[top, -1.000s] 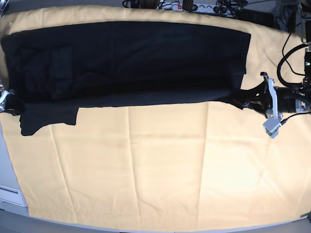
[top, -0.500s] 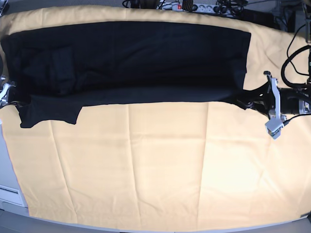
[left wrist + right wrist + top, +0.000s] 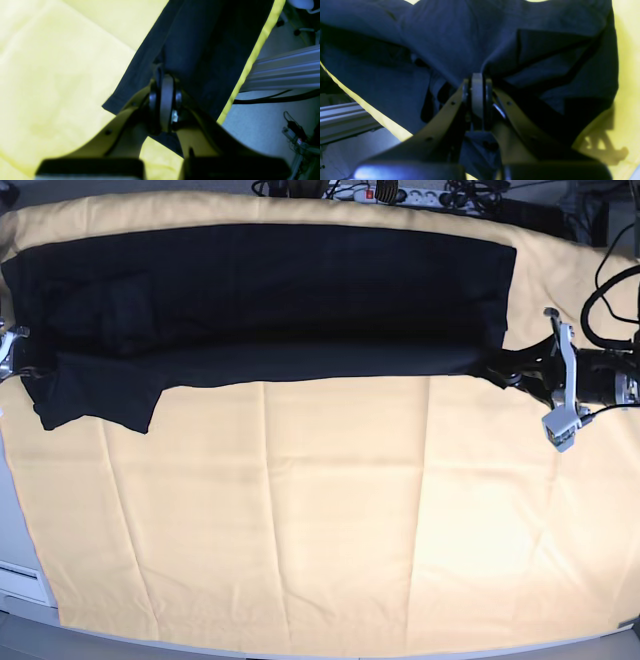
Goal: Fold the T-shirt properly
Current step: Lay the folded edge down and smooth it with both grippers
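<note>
The black T-shirt (image 3: 260,290) lies stretched across the far half of the pale yellow cloth (image 3: 320,520), its near edge lifted and doubled back, with a sleeve flap hanging at the left. My left gripper (image 3: 497,370) is at the shirt's right end, shut on the near edge. In the left wrist view the left gripper (image 3: 162,75) pinches the T-shirt (image 3: 200,45) near its corner. My right gripper (image 3: 24,368) is at the shirt's left end. In the right wrist view the right gripper (image 3: 477,77) is shut on bunched fabric of the T-shirt (image 3: 460,37).
A power strip and cables (image 3: 400,195) lie past the table's far edge. An aluminium rail (image 3: 282,67) runs beside the cloth's edge on the left arm's side, and another rail (image 3: 342,122) on the right arm's side. Bare yellow cloth fills the near half.
Both grippers have moved toward the far side, carrying the shirt's near edge and the sleeve flap with them. The visible black band has grown narrower.
</note>
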Robot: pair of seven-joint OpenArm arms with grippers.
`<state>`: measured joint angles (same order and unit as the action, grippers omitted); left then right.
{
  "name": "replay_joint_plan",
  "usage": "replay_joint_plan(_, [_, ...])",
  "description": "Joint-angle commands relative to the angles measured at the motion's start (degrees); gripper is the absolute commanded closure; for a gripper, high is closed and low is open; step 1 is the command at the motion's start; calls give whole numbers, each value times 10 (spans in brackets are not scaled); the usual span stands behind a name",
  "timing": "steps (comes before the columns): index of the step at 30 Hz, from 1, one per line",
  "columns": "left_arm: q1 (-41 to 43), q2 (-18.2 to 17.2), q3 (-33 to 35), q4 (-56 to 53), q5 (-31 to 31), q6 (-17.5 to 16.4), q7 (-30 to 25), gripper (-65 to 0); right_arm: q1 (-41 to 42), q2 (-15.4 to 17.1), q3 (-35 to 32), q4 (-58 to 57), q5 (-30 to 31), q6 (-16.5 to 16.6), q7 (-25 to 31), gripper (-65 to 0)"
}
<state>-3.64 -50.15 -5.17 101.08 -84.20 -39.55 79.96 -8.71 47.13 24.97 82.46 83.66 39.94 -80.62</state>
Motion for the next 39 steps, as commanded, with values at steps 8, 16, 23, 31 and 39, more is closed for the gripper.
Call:
replay_joint_plan(8, [-8, -15, -6, 8, -8, -4, 0, 0, 7, 24, 7, 8, 13, 1, 6, 0])
replay_joint_plan(16, [-4, -15, -6, 24, -8, -4, 0, 0, 7, 35, 7, 8, 13, 1, 6, 0])
replay_joint_plan(23, [54, -47, -6, 76, -8, -4, 0, 0, 7, 35, 7, 8, 13, 1, 6, 0])
replay_joint_plan(31, [97, -72, -6, 95, -8, -4, 0, 0, -25, 34, 7, 8, 13, 1, 6, 0])
replay_joint_plan(39, [112, -70, -6, 94, -8, -4, 0, 0, -38, 26, 7, 7, -16, 1, 6, 0])
